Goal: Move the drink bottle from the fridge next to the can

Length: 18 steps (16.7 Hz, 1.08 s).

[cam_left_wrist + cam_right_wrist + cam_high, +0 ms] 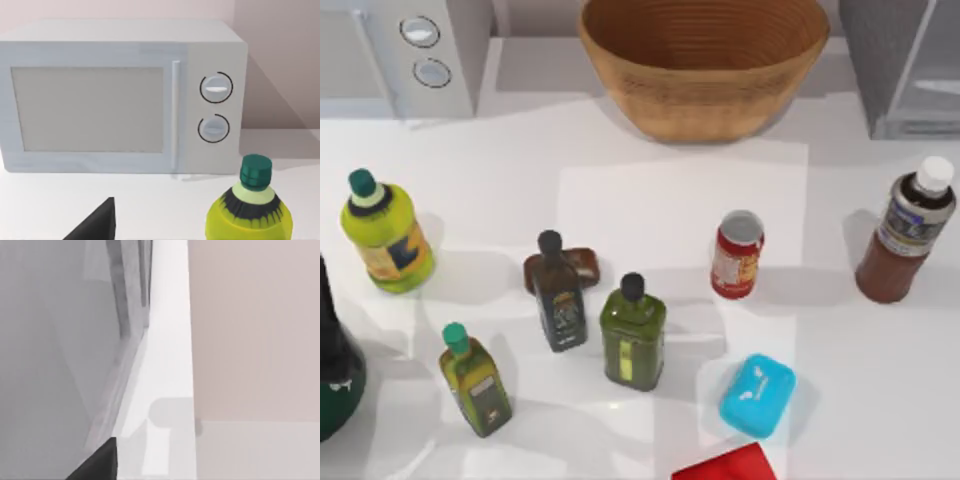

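Left claw [97, 226], grip unreadable, faces the microwave [120, 95], away from the job. Can [737, 254] stands mid-table. Bottle [910, 235] stands upright to its right, apart, outside the fridge [905, 60]. Right claw [97, 465], grip also unreadable, sits by the fridge and is likely nearer.

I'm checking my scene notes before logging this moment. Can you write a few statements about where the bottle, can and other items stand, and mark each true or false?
1. The drink bottle stands on the table, outside the fridge. True.
2. The can lies on its side. False: it stands upright.
3. The drink bottle touches the can. False: bare table separates them, with the bottle toward the table's right.
4. A wicker basket sits at the back between the microwave and the fridge. True.
5. The yellow-green bottle has a white cap. False: its cap is teal.
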Tool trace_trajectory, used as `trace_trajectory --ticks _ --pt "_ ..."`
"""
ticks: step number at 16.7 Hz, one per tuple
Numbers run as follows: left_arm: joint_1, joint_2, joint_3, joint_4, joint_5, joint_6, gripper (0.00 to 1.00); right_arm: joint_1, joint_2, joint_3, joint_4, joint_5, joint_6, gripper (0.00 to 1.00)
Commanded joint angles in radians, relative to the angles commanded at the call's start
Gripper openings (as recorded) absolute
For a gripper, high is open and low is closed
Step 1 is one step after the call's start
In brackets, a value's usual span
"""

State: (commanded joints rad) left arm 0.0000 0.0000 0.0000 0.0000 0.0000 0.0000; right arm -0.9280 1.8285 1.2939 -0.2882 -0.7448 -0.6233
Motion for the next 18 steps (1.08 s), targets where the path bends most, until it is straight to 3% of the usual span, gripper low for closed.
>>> trace_trajectory --ticks 5,8,18 --pt "0.0 0.0 0.0 0.0 0.0 0.0 1.0 0.0 -0.009 -0.011 0.009 0.01 0.009 1.0" --pt "0.0 0.0 0.0 0.0 0.0 0.0 1.0 0.096 -0.027 -0.042 0.048 0.091 0.083 1.0" --pt "0.0 0.0 0.0 0.0 0.0 0.0 1.0 0.782 -0.169 -0.248 0.284 0.608 0.519 1.0"
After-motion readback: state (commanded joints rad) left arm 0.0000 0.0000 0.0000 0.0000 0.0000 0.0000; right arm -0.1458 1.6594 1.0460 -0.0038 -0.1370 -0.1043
